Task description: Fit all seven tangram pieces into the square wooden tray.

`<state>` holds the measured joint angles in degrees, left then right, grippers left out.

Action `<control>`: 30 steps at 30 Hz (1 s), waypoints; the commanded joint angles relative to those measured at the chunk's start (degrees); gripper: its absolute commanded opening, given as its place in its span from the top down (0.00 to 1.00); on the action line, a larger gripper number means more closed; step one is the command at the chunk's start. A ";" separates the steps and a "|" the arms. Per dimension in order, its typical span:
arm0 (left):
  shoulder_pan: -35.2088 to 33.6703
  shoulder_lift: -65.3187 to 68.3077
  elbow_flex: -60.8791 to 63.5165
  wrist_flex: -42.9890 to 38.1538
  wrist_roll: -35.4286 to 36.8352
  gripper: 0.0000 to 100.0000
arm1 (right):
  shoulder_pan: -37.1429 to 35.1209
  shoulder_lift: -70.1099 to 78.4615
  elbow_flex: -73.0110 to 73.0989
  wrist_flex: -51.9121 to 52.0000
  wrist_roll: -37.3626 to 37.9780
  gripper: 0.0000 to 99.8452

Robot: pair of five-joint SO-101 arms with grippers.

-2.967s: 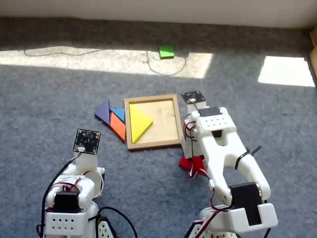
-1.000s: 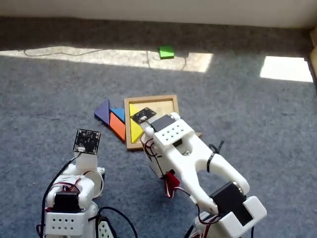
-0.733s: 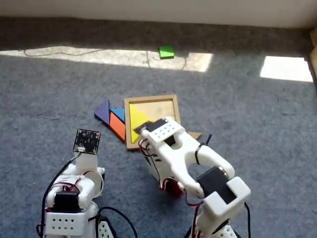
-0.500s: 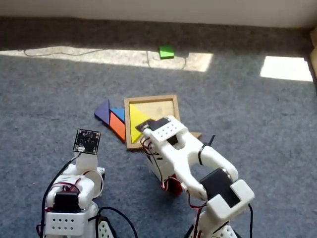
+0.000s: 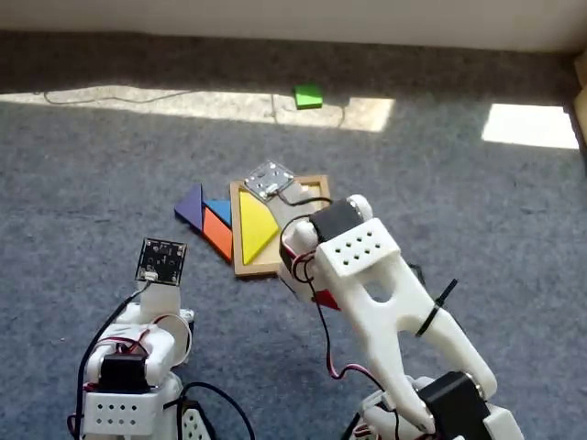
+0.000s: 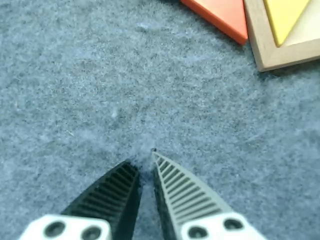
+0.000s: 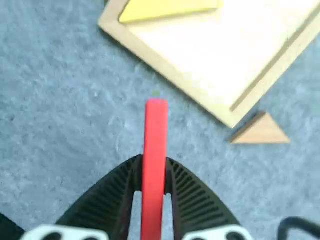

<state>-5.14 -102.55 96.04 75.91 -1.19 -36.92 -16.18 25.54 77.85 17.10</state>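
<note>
The square wooden tray [image 5: 236, 243] lies mid-carpet with a yellow triangle [image 5: 256, 225] in its left part. Purple [image 5: 192, 205], blue [image 5: 219, 210] and orange [image 5: 218, 235] pieces lie against its left side. My right arm stretches over the tray's near right half. Its gripper [image 7: 154, 162] is shut on a red piece [image 7: 155, 150], held edge-on above the carpet just short of the tray's rim [image 7: 165, 71]. A small tan triangle [image 7: 260, 131] lies on the carpet beside the tray. My left gripper [image 6: 145, 167] rests shut on the carpet near the tray's corner [image 6: 272, 55].
A green piece [image 5: 308, 95] sits far back on the sunlit strip beside a cable [image 5: 303, 128]. The orange piece [image 6: 220, 12] lies ahead of the left gripper. Open carpet spreads right of the tray and between the arms.
The right arm took the red piece from the carpet right of the tray, swung left over the tray's near edge, and now reaches farther across it. The left arm kept still.
</note>
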 commanded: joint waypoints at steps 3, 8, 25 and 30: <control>-0.48 -1.27 1.19 0.18 -0.18 0.99 | 0.84 -2.77 -3.21 -13.14 1.85 0.99; -0.48 -1.27 1.19 0.18 -0.18 0.99 | 0.66 -2.68 -3.12 -20.79 2.29 0.99; -0.48 -1.27 1.19 0.18 -0.18 0.99 | 0.92 4.70 19.91 -57.27 35.69 0.99; -0.48 -1.27 1.19 0.18 -0.18 0.99 | 0.92 4.79 25.01 -65.27 38.77 0.99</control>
<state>-5.14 -102.55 96.04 75.91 -1.19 -36.92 -10.90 50.07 17.10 54.02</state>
